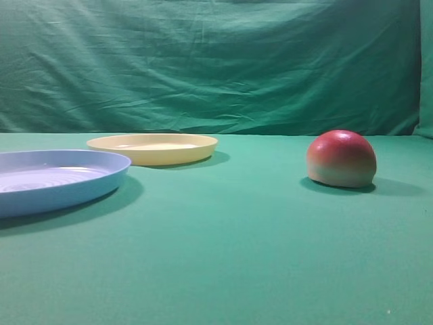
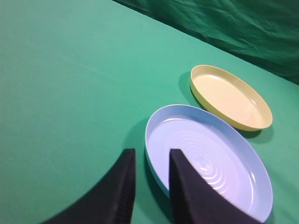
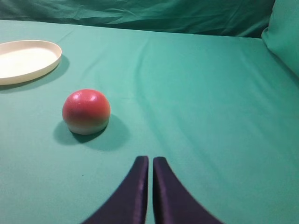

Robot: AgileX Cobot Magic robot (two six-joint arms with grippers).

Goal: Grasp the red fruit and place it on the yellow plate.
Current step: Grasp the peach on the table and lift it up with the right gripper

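On the green cloth-covered table [image 1: 223, 257], the red fruit [image 1: 341, 158] sits dome-up at the right side, untouched and well apart from the yellow plate [image 1: 154, 148], which lies toward the back left just behind the light blue plate [image 1: 57, 180]. Right gripper [image 3: 150, 162] hangs above bare cloth near the fruit, which lies ahead and to its left, its two dark fingers [image 3: 138, 186] pressed together and holding nothing. Left gripper [image 2: 152, 161] hovers at the near rim of the blue plate with fingers [image 2: 123, 182] slightly spread, a narrow gap between them, likewise holding nothing.
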